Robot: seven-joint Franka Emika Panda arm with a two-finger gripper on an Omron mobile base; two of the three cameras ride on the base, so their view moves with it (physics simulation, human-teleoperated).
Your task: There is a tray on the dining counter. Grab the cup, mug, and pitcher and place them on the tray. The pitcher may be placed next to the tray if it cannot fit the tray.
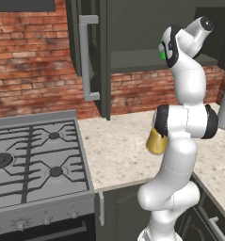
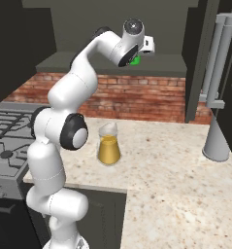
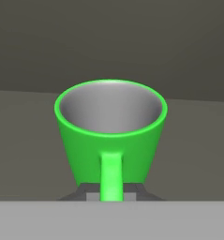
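My gripper [image 3: 111, 193] is shut on the loop handle of the bright green mug [image 3: 111, 136]. The mug stands upright on a dark cabinet shelf [image 3: 24, 140], its grey inside facing the hand view. A sliver of the mug [image 2: 135, 60] peeks out beside the raised hand inside the open wall cabinet, and again as the mug [image 1: 162, 54]. The glass pitcher [image 2: 108, 144] of amber liquid stands on the speckled worktop below; the arm partly hides the pitcher [image 1: 156, 141]. The tray, the cup and the dining counter are out of view.
A grey tapered vessel [image 2: 216, 141] stands on the worktop at the right. The cabinet door [image 1: 90, 56] with its long grey handle hangs open beside the arm. A gas stove [image 1: 34, 160] lies to the left. A brick wall [image 2: 137, 99] backs the worktop.
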